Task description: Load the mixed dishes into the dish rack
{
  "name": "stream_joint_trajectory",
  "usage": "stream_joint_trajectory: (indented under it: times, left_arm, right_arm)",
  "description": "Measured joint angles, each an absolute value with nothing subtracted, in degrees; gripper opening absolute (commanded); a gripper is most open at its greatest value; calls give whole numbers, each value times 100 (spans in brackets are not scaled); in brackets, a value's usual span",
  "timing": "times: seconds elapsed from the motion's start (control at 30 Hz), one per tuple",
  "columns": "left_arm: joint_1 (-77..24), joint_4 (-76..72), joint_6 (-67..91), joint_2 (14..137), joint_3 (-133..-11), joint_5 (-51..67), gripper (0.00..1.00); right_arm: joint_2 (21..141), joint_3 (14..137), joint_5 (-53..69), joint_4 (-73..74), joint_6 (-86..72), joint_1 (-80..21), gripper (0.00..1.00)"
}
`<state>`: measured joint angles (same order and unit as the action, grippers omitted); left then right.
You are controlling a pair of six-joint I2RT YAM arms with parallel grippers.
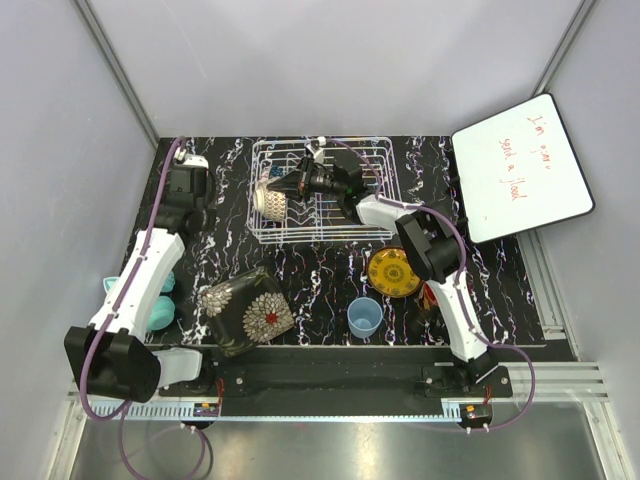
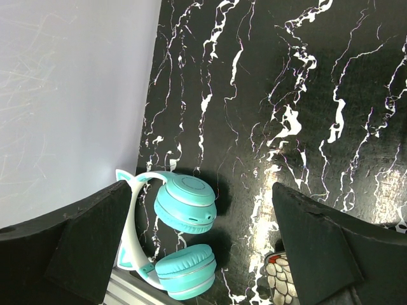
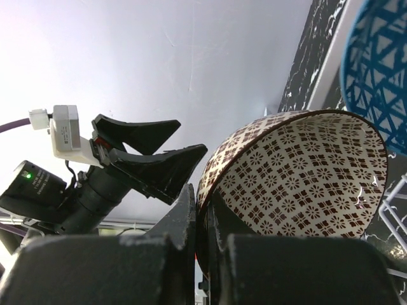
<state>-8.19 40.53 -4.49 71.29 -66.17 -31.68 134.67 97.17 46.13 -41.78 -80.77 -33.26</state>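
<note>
The right hand (image 3: pixel 200 219) pinches the rim of the beige bowl (image 3: pixel 299 171), held on edge at the left end of the rack (image 1: pixel 372 150). The left hand (image 1: pixel 186 172) is open, well apart.

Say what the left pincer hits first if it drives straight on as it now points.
Probably the black marbled tabletop beneath the left pincer; teal headphones lie close, depth unclear.

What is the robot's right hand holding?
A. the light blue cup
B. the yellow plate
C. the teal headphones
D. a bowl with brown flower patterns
D: the right hand pinches the rim of the brown-patterned bowl at the dish rack, while the light blue cup and yellow plate sit on the table.
</note>
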Motion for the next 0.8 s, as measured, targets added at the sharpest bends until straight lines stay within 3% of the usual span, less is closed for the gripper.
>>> stream_joint_trajectory:
  times: [0.73, 0.8]
  left_arm:
    - [-816, 4062, -510, 7216, -6641, -3173, 99]
    - [-816, 4060, -510, 7218, -6641, -3173, 99]
  right_arm:
    - [14346, 10556, 4613, -3629, -7505, -3326, 0]
    - [14346, 10589, 4591, -3562, -7371, -3326, 5]
